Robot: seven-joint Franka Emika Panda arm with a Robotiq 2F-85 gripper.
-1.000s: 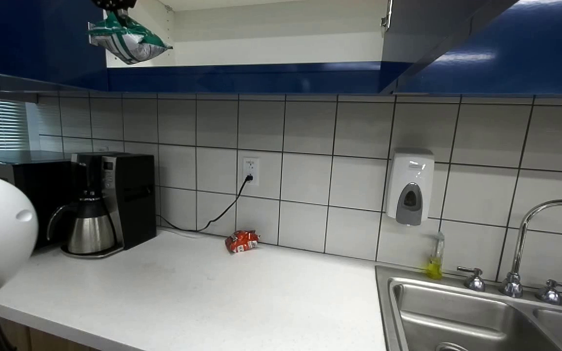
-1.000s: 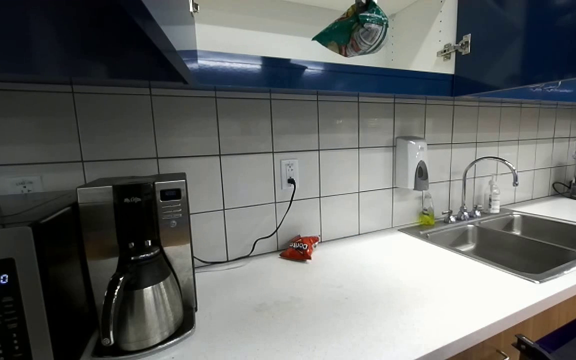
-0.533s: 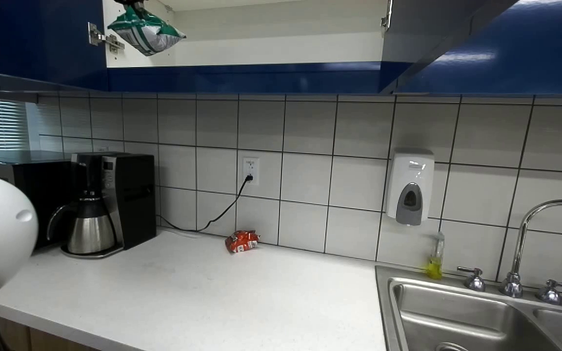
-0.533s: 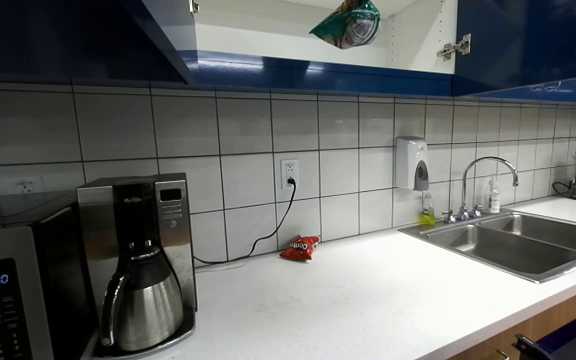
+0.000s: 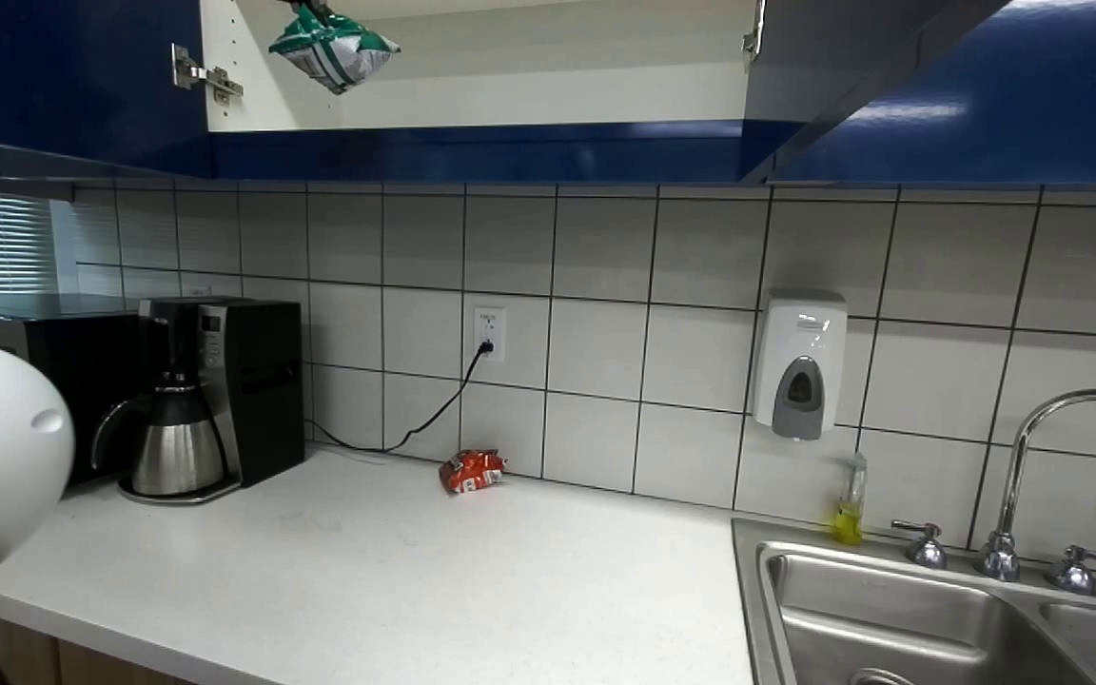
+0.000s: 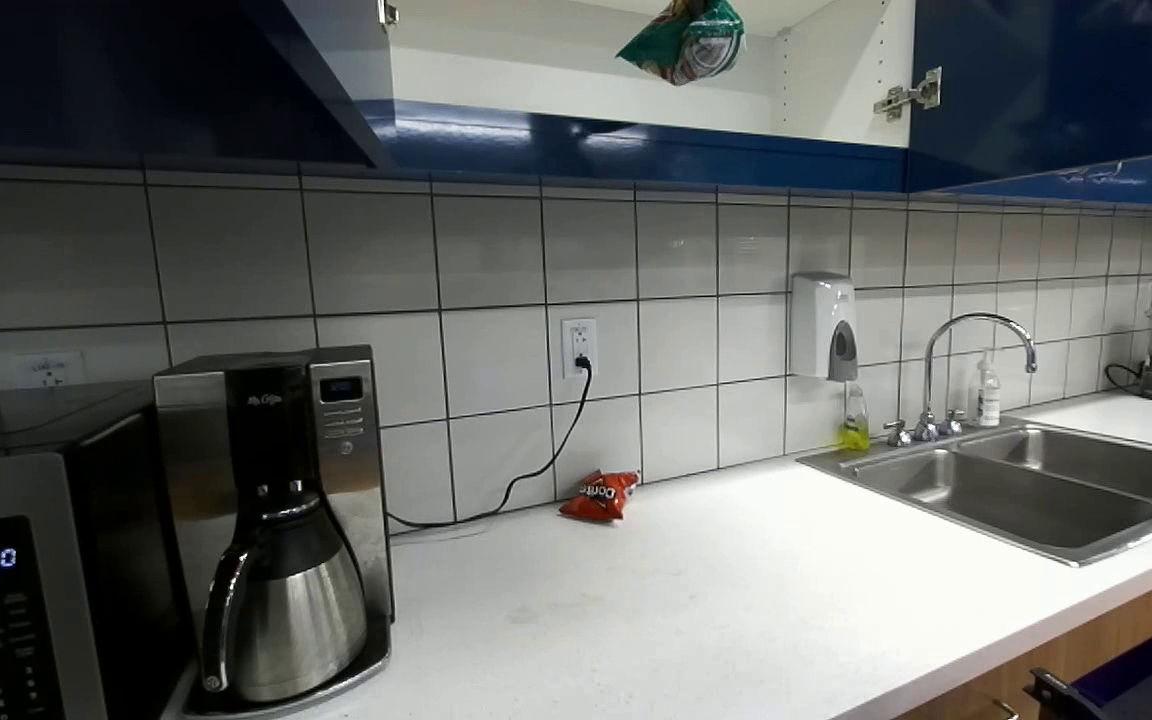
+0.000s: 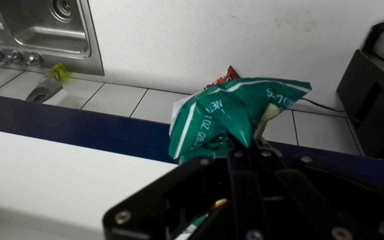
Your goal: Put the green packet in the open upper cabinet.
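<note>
Packet point(image 7: 218, 110) is hanging from my gripper point(image 7: 248, 149), and the jaws are pinching its crumpled green foil. In both exterior views it is showing against the open cabinet point(image 5: 477, 152), above the blue bottom edge with the pale interior lying behind it; whether it is crossing the front, I am not managing to tell. In an exterior view it is appearing near a hinge point(image 5: 205, 76), partly overlapping the side wall. The doors point(image 6: 1066, 90) are standing open at both ends. My wrist view is looking down past the packet, with the blue edge running behind it and the counter point(image 7: 165, 40) lying farther below. White print on the packet is facing that camera, and part of the red bag point(image 7: 229, 74) is peeking out from behind it. That bag is lying on the counter near the tiled wall point(image 6: 596, 250), between the coffee maker point(image 6: 274, 450) and the sink point(image 5: 900, 609) and apart from both. A dispenser point(image 5: 800, 366) is hanging on the tiles, and a bottle point(image 5: 848, 518) of yellow liquid is standing below it at the sink's back rim. A microwave point(image 6: 56, 570) is glowing 0:00 beside the coffee maker. My white arm point(image 5: 1, 457) is showing at the left edge of an exterior view.
</note>
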